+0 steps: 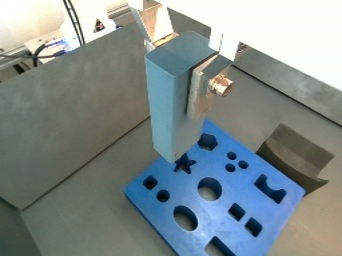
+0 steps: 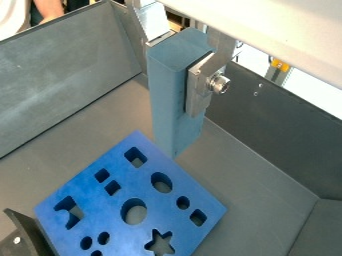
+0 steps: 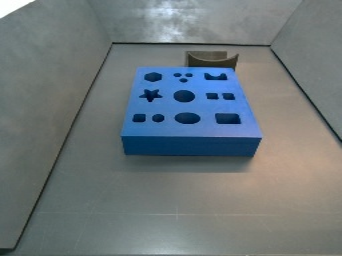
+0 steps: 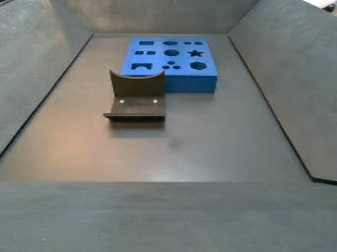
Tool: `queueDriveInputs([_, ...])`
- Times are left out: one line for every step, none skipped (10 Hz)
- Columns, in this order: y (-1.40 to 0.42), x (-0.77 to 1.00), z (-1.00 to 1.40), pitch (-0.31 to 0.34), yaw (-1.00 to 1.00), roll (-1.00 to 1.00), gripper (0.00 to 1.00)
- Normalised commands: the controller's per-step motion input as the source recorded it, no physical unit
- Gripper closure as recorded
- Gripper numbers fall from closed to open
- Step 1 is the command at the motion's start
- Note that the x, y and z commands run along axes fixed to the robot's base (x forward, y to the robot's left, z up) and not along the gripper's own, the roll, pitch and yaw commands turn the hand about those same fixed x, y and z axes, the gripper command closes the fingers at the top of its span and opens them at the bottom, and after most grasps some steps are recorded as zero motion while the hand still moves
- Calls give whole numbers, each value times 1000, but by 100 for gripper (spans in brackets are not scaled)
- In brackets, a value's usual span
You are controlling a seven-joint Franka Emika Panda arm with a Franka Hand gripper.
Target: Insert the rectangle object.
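High above the blue block (image 1: 214, 195), your tool (image 1: 187, 85) grips the rectangle object (image 1: 174, 100) upright; square its lower end over the matching rectangular hole (image 3: 230, 118) before descending slowly.

— How is the light?
— Even and soft from overhead; bright glare behind the two-finger gripper (image 1: 181, 45), which holds the pale sky-blue rectangular bar (image 1: 174, 100).
— Sharpness?
— Side views are crisp; wrist views are slightly soft.
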Motion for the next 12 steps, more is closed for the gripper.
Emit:
queueDriveInputs([-21,-25,-842,92,-238,-169,100])
queueDriveInputs([-7,13,-596,16,-137,-146,100])
queueDriveInputs([0,9,-388,-18,-85,-128,100])
queueDriveInputs([2,2,-179,-32,-56,-114,100])
queueDriveInputs([127,-25,936,144,2,173,100])
queueDriveInputs([124,-36,894,161,13,175,100])
queueDriveInputs([73,-10,608,154,10,145,100])
queueDriveInputs([27,53,281,133,7,103,100])
queueDriveInputs([-40,257,-351,-17,-846,0,100])
queueDriveInputs([-60,354,-343,-16,-754,0,100])
queueDriveInputs([-60,340,-366,-14,-769,6,100])
queueDriveInputs([-46,274,-377,-21,-834,6,100])
